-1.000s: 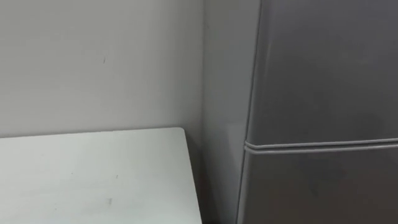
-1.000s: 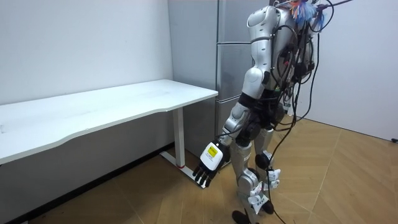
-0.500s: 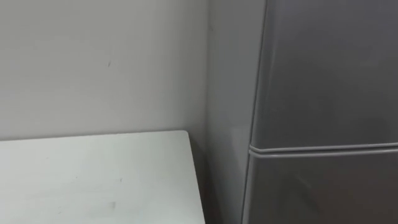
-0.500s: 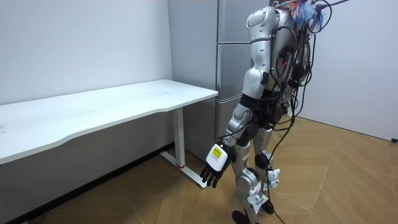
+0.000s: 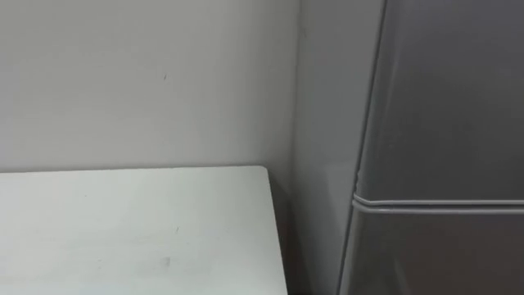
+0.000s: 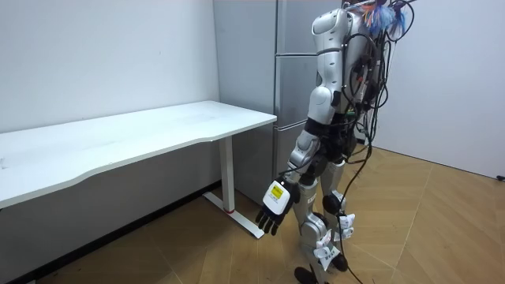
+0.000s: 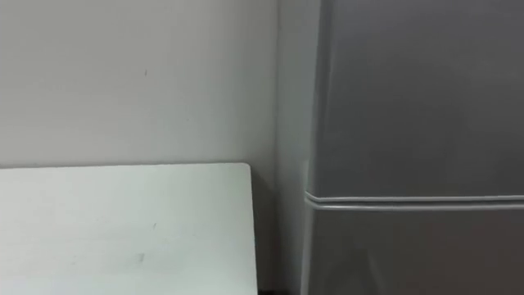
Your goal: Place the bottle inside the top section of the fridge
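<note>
A: What is the left hand [image 6: 272,208] doing?
B: It hangs low beside the robot's leg, in front of the fridge [image 5: 442,123]. Its fingers are loosely spread and point down at the wooden floor [image 6: 442,229], and it holds nothing.
A: And the robot?
B: It stands upright, facing the fridge. The white table [image 5: 131,229] is left of the fridge, its corner just beside the fridge's side.
A: And the fridge itself?
B: Both doors are closed against the body. The grey wall [image 5: 147,82] rises to its left, behind the table.
</note>
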